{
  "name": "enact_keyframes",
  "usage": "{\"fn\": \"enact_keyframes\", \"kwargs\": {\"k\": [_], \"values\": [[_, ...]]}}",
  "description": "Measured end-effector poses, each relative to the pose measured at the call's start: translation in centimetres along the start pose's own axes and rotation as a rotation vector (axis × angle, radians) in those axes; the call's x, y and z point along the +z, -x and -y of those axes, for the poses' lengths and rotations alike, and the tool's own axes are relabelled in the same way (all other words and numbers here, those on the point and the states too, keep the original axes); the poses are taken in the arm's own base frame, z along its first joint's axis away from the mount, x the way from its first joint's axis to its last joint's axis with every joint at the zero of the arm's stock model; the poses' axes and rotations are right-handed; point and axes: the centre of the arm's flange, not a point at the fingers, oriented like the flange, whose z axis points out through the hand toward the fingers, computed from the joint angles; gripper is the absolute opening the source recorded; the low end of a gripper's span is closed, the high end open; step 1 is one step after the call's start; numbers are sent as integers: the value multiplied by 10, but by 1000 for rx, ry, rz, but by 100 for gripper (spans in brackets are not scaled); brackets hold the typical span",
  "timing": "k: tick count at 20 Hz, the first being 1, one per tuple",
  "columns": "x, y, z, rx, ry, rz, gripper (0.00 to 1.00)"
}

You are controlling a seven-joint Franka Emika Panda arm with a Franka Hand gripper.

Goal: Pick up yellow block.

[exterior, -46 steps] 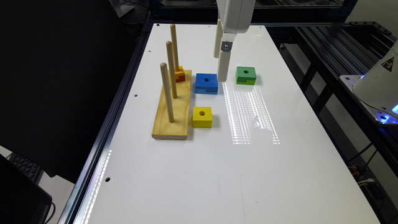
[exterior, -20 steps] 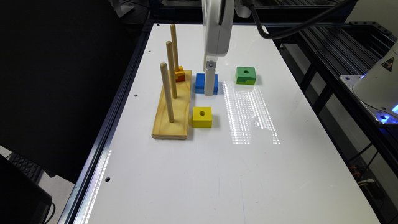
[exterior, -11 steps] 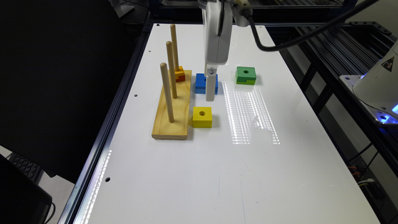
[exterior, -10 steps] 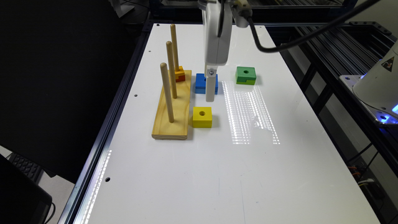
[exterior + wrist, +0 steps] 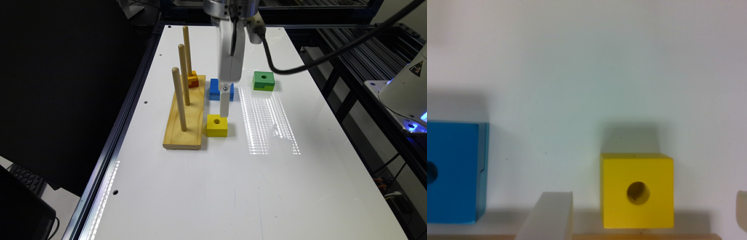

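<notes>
Your yellow block sits flat on the white bench, hole facing up, just beside the long edge of the pale wooden peg base on the exterior view's right. In the wrist view the yellow block shows its square top and round hole clearly, with nothing touching it.

The jaws hang above the block, tips still well clear of its top (in the exterior view the white finger reads as a single bar). The wrist view catches a pale finger at one side and a sliver of something pale at the opposite edge, with the block lying between the two, so you can take the jaws as spread wide and holding nothing.

Behind the jaws lies the blue block, partly hidden by the finger; the wrist view shows the blue block well apart from the yellow one. Three upright pegs rise from the base, and a small orange-and-red block rests at its far end. A green block stands farther off, toward the exterior view's right.
</notes>
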Motion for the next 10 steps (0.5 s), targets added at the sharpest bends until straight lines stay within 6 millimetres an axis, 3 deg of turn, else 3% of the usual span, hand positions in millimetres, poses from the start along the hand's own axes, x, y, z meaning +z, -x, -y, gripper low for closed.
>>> {"fn": "enact_keyframes", "kwargs": {"k": [10], "values": [[15, -1, -1, -2, 2, 2, 100]]}}
